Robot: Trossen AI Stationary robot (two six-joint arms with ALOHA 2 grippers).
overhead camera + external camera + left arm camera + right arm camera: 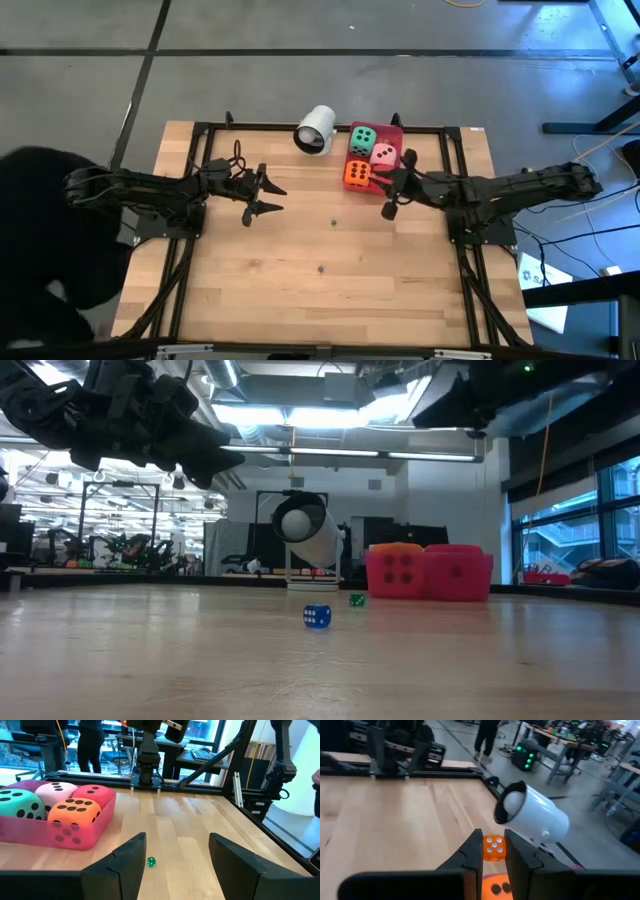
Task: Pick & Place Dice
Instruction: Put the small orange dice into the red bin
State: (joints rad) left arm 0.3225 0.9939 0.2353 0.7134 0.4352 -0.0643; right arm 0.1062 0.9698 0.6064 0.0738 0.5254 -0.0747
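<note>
1. Orange small die [494, 847] clamped between the tips of the right pincer [493, 840], pale pips showing, lifted clear of everything below.
2. Straight beneath that grip: big orange die [495, 889], seated in the red tray [30, 831] with the green die [17, 805], pink die [55, 790] and red die [95, 794] packed alongside.
3. Just past the fingertips: white cup [535, 817], lying on its side, mouth turned toward the left pincer.
4. Farther out, on bare wood between the two arms: small green die [151, 862] and small blue die [316, 617], well apart from the tray and from each other.
5. Farthest, across the table: left pincer [177, 837], jaws wide apart and empty, hovering above the wood with the small green die ahead of it.
6. Probably mid-carry: pick done, drop not yet made. Cannot tell whether the goal is the cup or the tray.
7. Next move calls for centring over the chosen target, lowering close, then parting the fingers gently. Bounce off a soft die or a roll off the cup's rim looks like the risk.
</note>
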